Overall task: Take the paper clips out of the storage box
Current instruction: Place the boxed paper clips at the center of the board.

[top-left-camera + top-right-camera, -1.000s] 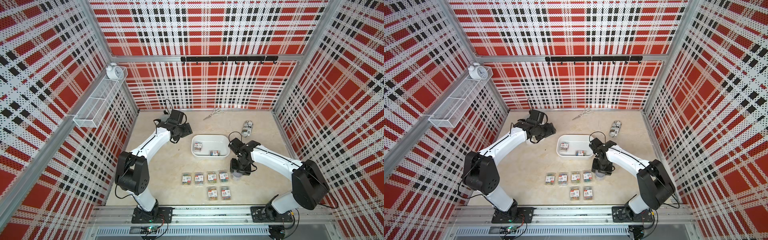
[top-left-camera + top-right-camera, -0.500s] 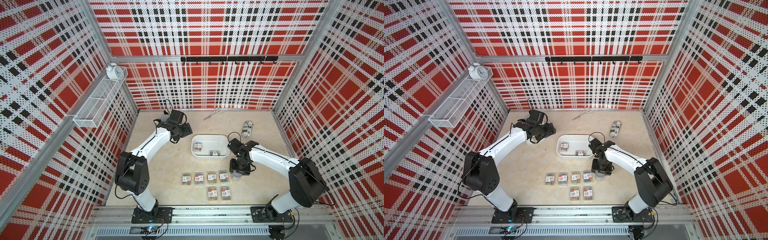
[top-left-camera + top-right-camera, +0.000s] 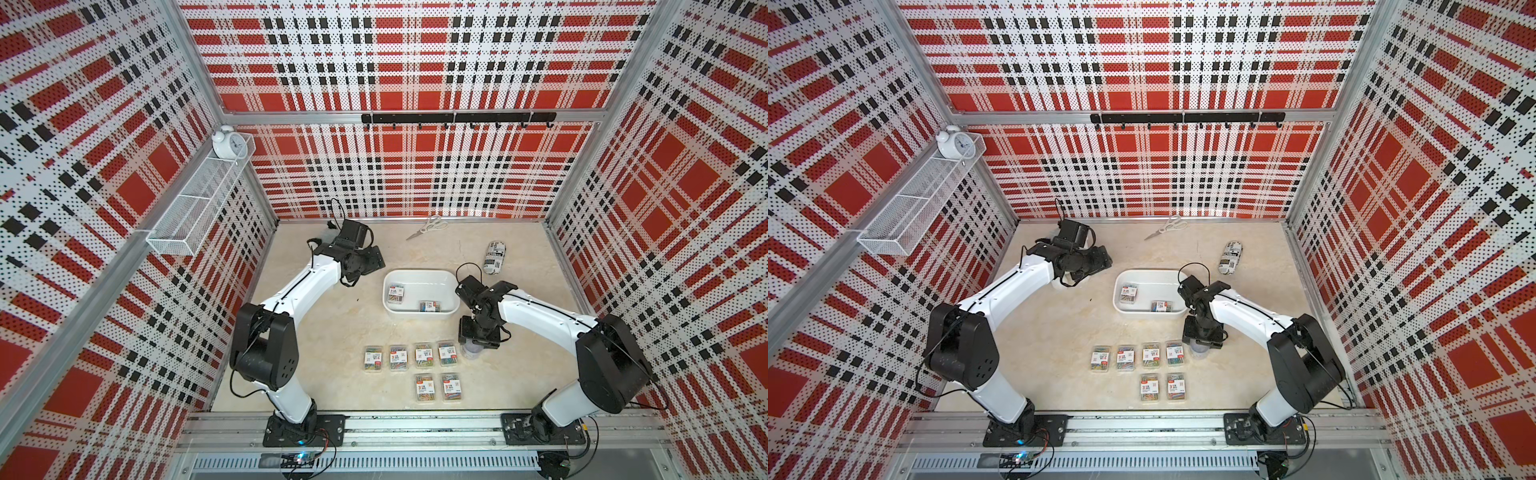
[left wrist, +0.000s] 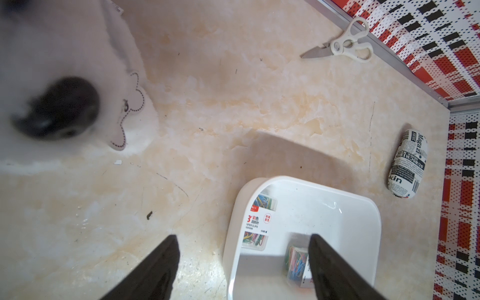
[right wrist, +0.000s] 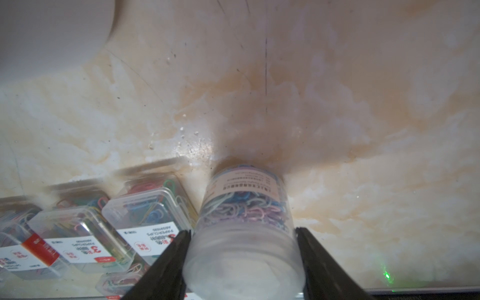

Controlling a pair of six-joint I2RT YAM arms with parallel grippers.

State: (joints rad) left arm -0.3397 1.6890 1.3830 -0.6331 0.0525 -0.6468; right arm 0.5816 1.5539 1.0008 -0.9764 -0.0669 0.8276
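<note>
At five o'clock of the white rectangular plastic storage box (image 3: 415, 272), the right gripper (image 5: 242, 232) straddles a small round clear tub of paper clips (image 5: 244, 207) set on the table (image 3: 332, 324); whether clamped or freed is unclear. The left gripper (image 4: 242, 237) gapes empty. Two clear clip cases (image 3: 396, 292) inside likely come next.

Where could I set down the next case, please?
Free: table between storage box, left arm and the row of four cases; also left of the two front cases. Crowded: around round tub at that row's right end.
</note>
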